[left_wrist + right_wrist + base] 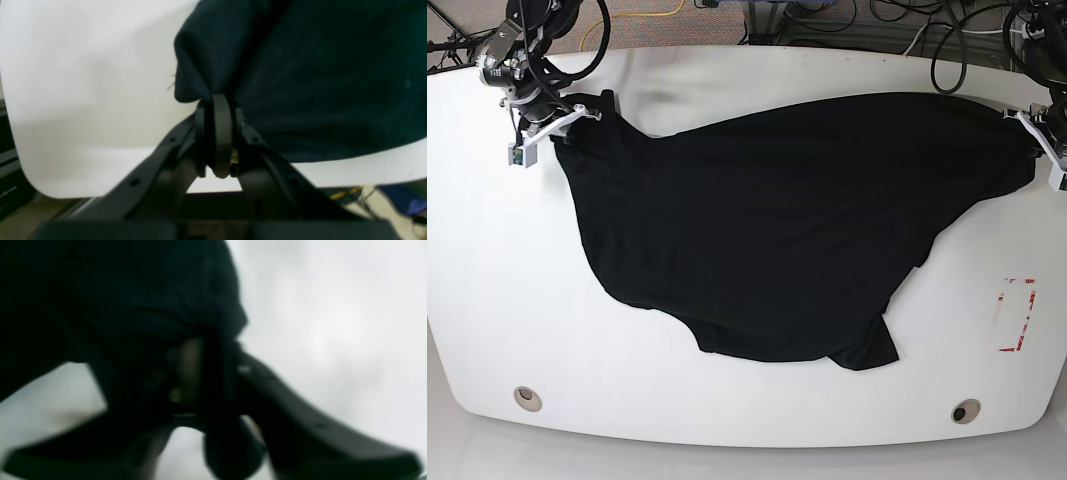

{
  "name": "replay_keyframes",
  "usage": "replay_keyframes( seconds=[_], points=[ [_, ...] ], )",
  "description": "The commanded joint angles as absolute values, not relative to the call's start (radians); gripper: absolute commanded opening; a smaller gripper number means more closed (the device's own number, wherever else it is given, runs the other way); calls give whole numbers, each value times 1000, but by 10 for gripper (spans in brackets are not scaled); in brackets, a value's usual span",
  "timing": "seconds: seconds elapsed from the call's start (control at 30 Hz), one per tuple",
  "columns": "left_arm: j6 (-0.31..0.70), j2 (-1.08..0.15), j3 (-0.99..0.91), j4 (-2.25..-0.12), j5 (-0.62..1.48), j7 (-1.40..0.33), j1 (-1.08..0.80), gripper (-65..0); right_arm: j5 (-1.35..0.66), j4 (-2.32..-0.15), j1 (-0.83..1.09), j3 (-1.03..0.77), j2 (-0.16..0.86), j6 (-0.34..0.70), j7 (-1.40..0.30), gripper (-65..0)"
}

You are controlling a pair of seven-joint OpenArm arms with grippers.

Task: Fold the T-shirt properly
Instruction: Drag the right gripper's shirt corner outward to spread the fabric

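Left wrist view: the left gripper [220, 100] has its dark, curved plastic fingers pressed together on a bunched corner of the large plain black T-shirt of soft matte cloth [317, 76]. The cloth puckers into folds where it is pinched, and the rest lies flat on the smooth white table [83, 93]. No print or writing can be seen on the cloth.

Right wrist view: the picture is strongly blurred. The right gripper [213, 350] is at the edge of a rounded lump of the T-shirt [133, 300], but I cannot tell if its fingers are spread or pinching the cloth. The white table [333, 323] is behind.

Base view: the T-shirt [787, 220] is spread wide over the table [727, 410], with wrinkled edges, reaching from the right gripper [577, 115] at the far left corner to the left gripper [1025, 125] at the far right. A rectangle of red marks [1015, 313] is on the table near its right edge; nothing in it can be read. Two round holes [526, 398] are near the front edge.
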State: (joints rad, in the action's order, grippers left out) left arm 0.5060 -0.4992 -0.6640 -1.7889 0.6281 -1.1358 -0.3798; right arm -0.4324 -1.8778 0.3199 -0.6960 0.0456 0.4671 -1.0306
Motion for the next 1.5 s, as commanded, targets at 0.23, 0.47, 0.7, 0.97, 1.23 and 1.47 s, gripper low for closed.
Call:
replay_keyframes(
  seconds=[0.23,0.47,0.7,0.97,1.23,1.47],
  points=[
    [506,-524,-714,-1805,622,-1124,-378,-650,-444,-2014,325,-694,15,470,-1013,-21],
    [506,-524,-714,-1804,621,-1122,-374,-650,-467,-1998,239,-697,31,470,-1013,-46],
    [506,-522,-707,-1804,621,-1122,-374,-650,-467,-1883,90,-671,77,470,-1013,-49],
    [499,-521,-705,-1804,621,-1122,-372,-650,-466,-1639,-96,-561,156,469,-1006,-127],
    [499,-521,-708,-1804,621,-1122,-372,-650,-464,-1380,-239,-467,219,469,-889,-151],
    [499,-521,-710,-1804,621,-1122,-372,-650,-464,-1179,-312,-371,263,469,-765,-152]
  ],
)
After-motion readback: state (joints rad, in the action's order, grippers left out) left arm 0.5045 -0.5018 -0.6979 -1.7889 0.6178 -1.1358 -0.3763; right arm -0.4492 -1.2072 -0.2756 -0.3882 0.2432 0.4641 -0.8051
